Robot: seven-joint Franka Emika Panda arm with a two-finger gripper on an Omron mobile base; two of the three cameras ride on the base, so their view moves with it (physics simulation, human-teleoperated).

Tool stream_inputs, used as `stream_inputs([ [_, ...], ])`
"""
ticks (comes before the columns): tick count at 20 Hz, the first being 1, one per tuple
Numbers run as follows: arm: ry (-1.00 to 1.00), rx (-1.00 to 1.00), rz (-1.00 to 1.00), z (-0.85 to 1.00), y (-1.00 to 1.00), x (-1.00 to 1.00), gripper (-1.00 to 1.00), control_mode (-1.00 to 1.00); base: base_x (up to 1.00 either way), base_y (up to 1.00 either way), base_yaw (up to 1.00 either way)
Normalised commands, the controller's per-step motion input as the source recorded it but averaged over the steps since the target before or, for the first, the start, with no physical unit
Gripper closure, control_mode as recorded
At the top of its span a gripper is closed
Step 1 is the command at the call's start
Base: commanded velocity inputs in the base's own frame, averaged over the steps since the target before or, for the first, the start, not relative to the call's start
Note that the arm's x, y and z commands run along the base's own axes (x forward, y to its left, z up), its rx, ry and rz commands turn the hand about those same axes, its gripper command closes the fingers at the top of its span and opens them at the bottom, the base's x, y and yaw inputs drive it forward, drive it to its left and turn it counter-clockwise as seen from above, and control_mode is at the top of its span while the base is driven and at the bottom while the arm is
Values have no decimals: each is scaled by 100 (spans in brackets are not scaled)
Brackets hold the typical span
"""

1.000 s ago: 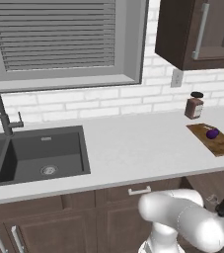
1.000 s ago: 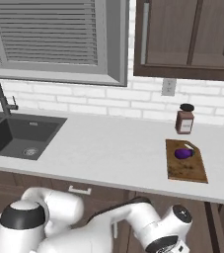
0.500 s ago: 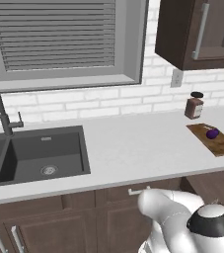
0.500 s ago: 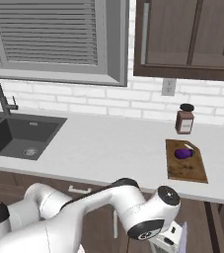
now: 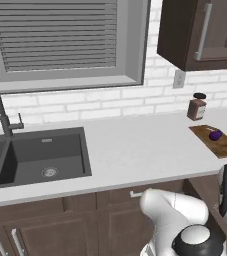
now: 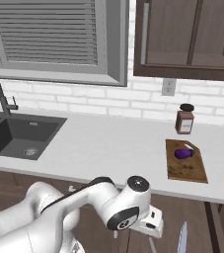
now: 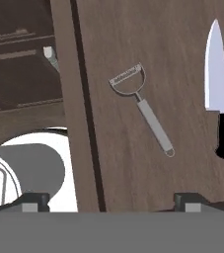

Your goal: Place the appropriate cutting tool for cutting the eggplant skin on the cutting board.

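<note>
My arm has swung left; the claw [image 7: 111, 200] gapes wide, empty, with one peeler [image 7: 140, 108] and one knife [image 7: 218, 89] ahead.

No text, brand or number can be read; the jar [image 6: 184, 120] label is too blurred.

a metal peeler [image 7: 140, 106] and a black-handled knife [image 7: 218, 89] lie apart on a brown wooden surface [image 7: 133, 39] (jaws spread wide).
</note>
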Motion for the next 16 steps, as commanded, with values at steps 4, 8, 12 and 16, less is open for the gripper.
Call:
stream_inputs([
  [4,0,0,22,-34,-34,28,-100,-100,0,0,0],
  [8,5,0,16,-18,-48,39,-100,-100,0,0,0],
  [12,7,0,8,-30,-49,27,-100,-100,0,0,0],
  [16,11,1,2,-36,-37,26,-100,-100,0,0,0],
])
